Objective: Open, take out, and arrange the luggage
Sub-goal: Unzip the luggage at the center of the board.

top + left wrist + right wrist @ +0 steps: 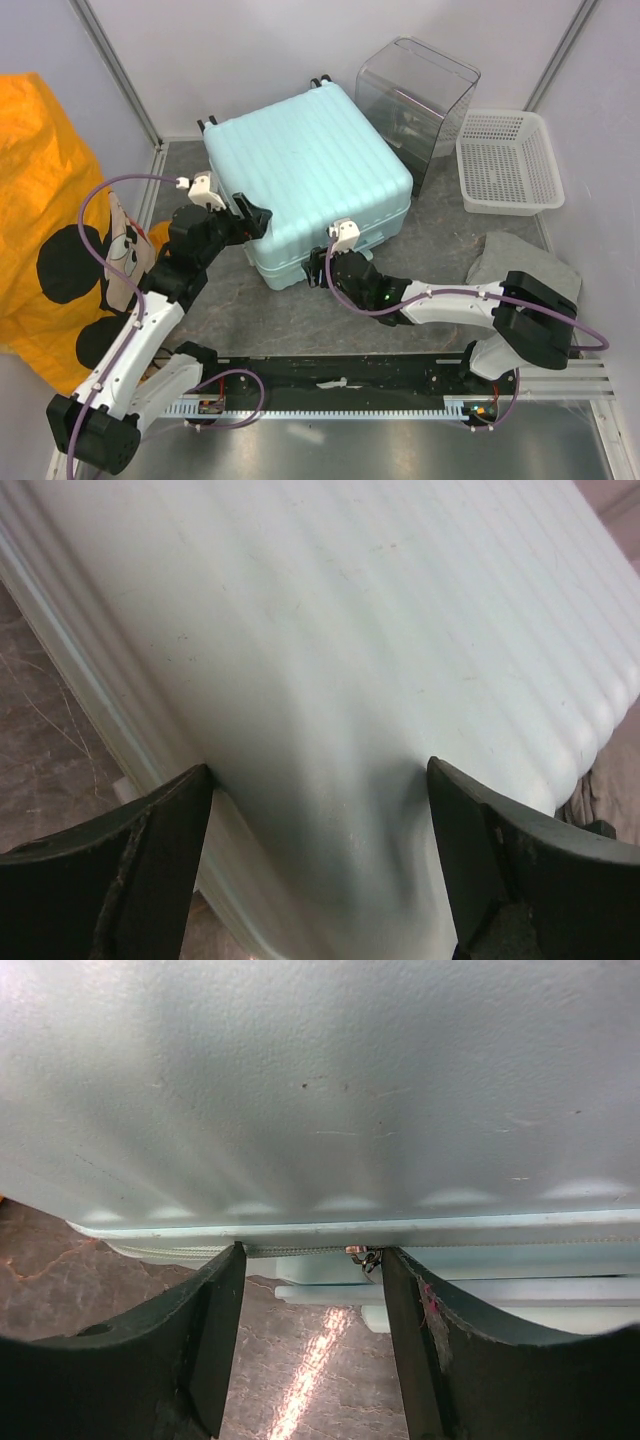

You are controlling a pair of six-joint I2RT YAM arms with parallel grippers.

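Counter (250, 310): grey, mottled stone-look surface, walled at the back and both sides.

Directly on it:
- Luggage (310, 180), mint, lying flat with its ribbed shell up and closed. It sits left of centre toward the back, turned at an angle, wheels toward the back wall.
- Clear plastic box (418, 95), upright in the far right area, just beside the luggage's far right corner.
- White mesh basket (508, 163), right of the box, near the right wall.
- Grey cloth (520, 262), rumpled, at the right edge, nearer than the basket.
- Black rail (330, 385) runs along the near edge.
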